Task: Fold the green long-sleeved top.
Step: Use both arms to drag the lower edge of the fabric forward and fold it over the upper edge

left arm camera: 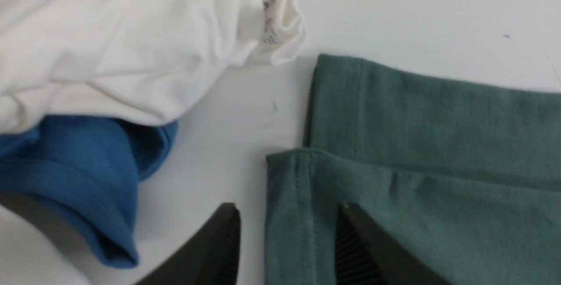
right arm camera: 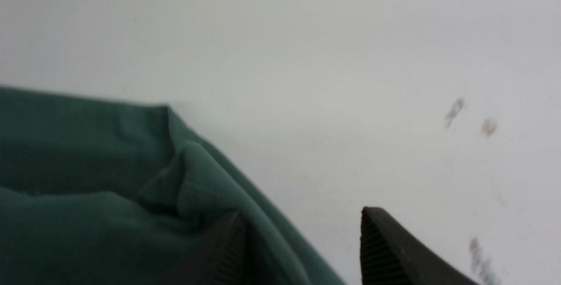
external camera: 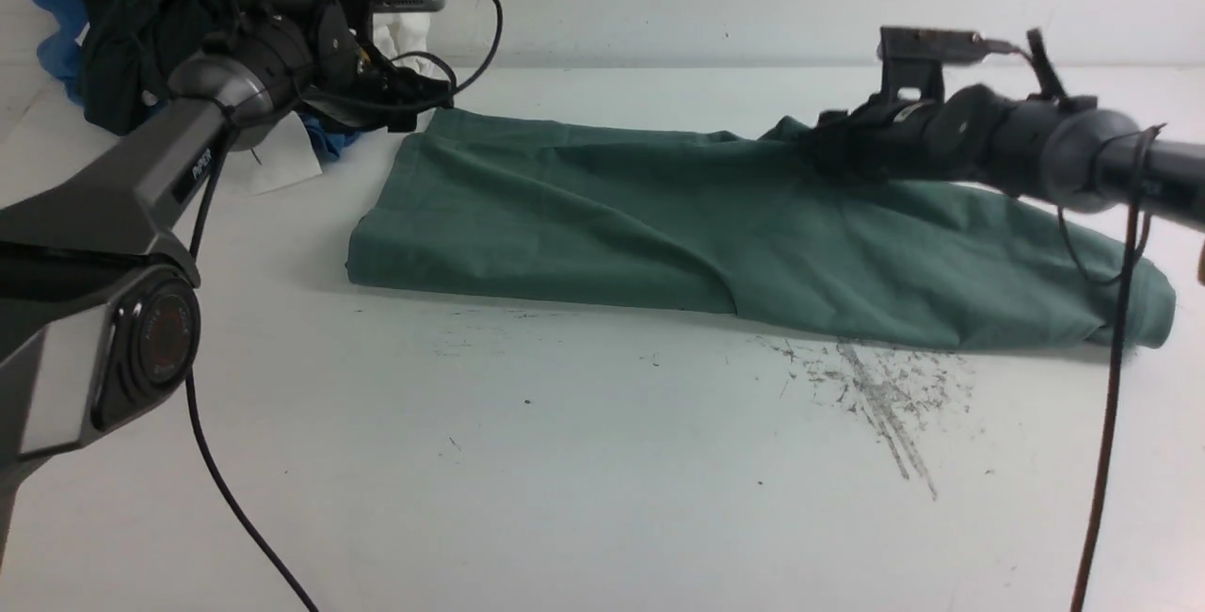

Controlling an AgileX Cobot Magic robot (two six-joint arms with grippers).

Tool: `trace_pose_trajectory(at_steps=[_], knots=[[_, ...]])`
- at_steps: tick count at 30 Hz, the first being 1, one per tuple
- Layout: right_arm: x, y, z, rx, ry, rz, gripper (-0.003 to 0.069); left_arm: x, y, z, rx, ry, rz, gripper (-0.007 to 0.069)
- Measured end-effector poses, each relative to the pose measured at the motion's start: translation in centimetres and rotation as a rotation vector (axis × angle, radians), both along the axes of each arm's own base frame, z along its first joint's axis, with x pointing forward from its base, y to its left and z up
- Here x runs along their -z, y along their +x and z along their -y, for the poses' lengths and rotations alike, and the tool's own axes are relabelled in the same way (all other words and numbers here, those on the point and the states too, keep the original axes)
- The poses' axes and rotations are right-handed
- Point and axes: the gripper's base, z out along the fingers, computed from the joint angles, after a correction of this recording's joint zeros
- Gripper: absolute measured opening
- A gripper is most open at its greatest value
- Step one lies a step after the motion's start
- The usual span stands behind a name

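Two end effectors stand with jaws apart, and neither holds anything. The left end effector (left arm camera: pixel 287 215) straddles a hemmed corner of the green long-sleeved top (left arm camera: pixel 416 153), with one finger over the bare table (left arm camera: pixel 219 144) and the other over the cloth. Whether either finger touches, I cannot tell. The right end effector (right arm camera: pixel 302 219) sits at the opposite end of the far edge, with one finger above a puckered fold and the other above the table.

The top lies flat across the middle of the table as a long band, apparently doubled over already. It looks like soft, light knit cotton: limp, unable to keep a shape when lifted, and likely to sag between two grips. Its layers would probably slide apart unless they are pinched together. The stitched hem is the thickest and firmest place to hold. At the left corner the lower layer stops short of the upper, so a bite should go deep enough to catch both.

Only the front view shows the whole band, a crease running through its middle, and a dark garment (external camera: pixel 141 28) heaped at the back left. It hides both sets of jaws behind the wrists. The left wrist view shows the staggered hems, with a white garment (left arm camera: pixel 109 35) and a blue garment (left arm camera: pixel 87 166) lying near that corner but apart from it. The right wrist view shows the bunched fold. No view shows a neck or logo.
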Motion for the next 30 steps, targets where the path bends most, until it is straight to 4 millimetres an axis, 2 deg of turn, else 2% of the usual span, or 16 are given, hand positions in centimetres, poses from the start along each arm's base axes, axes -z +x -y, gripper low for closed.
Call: trace_pose_trajectory(at_steps=[1, 4, 5, 6, 7, 9, 11, 13, 14, 15, 16, 19, 21, 25, 29, 30], knots=[[-1.7, 0.2, 0.5, -0.006, 0.008, 0.007, 0.0372, -1.1, -0.2, -0.4, -0.007, 0.001, 0.002, 0.0396], [-6.1, -0.5, 2.2, -0.054, -0.014, -0.039, 0.0369, -4.7, -1.4, -0.7, 0.003, 0.026, -0.006, 0.0455], [-6.4, -0.5, 2.2, -0.058, -0.016, -0.042, 0.0366, -5.2, -1.6, -0.7, 0.005, 0.029, -0.004, 0.0456], [-7.6, -1.1, 2.8, -0.077, -0.032, -0.076, 0.0344, -6.4, -2.2, -0.6, 0.029, 0.053, -0.019, 0.0454], [-8.5, -1.6, 3.3, -0.091, -0.048, -0.104, 0.0311, -7.1, -2.8, -0.4, 0.062, 0.084, -0.050, 0.0440], [-8.8, -2.8, 3.8, -0.134, -0.079, -0.220, 0.0228, -7.8, -4.1, 0.4, 0.150, 0.113, -0.139, 0.0382], [-8.4, -3.3, 3.9, -0.158, -0.093, -0.294, 0.0174, -7.3, -4.7, 1.0, 0.208, 0.117, -0.211, 0.0348], [-6.2, -4.0, 3.8, -0.211, -0.110, -0.455, 0.0057, -5.0, -5.4, 2.6, 0.331, 0.108, -0.352, 0.0242], [-6.1, -4.1, 3.8, -0.214, -0.109, -0.464, 0.0057, -4.8, -5.4, 2.7, 0.339, 0.106, -0.359, 0.0232], [-4.3, -4.3, 3.7, -0.242, -0.116, -0.548, 0.0012, -2.3, -5.3, 3.7, 0.385, 0.093, -0.416, 0.0162], [-4.1, -4.3, 3.7, -0.244, -0.117, -0.555, 0.0009, -2.0, -5.3, 3.8, 0.392, 0.091, -0.423, 0.0145], [-0.7, -4.2, 4.0, -0.266, -0.160, -0.664, -0.0011, 2.9, -4.9, 4.5, 0.408, 0.088, -0.523, 0.0027], [0.1, -4.5, 4.3, -0.272, -0.206, -0.710, -0.0012, 2.7, -5.0, 4.5, 0.403, 0.089, -0.521, 0.0004], [0.3, -4.8, 5.3, -0.268, -0.316, -0.757, -0.0013, 2.9, -5.4, 4.3, 0.397, 0.096, -0.536, -0.0007], [0.3, -4.6, 7.6, -0.185, -0.383, -0.768, -0.0013, 2.7, -6.9, 3.8, 0.407, 0.139, -0.587, -0.0007], [0.3, -4.5, 8.8, -0.147, -0.398, -0.760, -0.0014, 3.0, -7.8, 3.4, 0.407, 0.164, -0.628, -0.0007]])
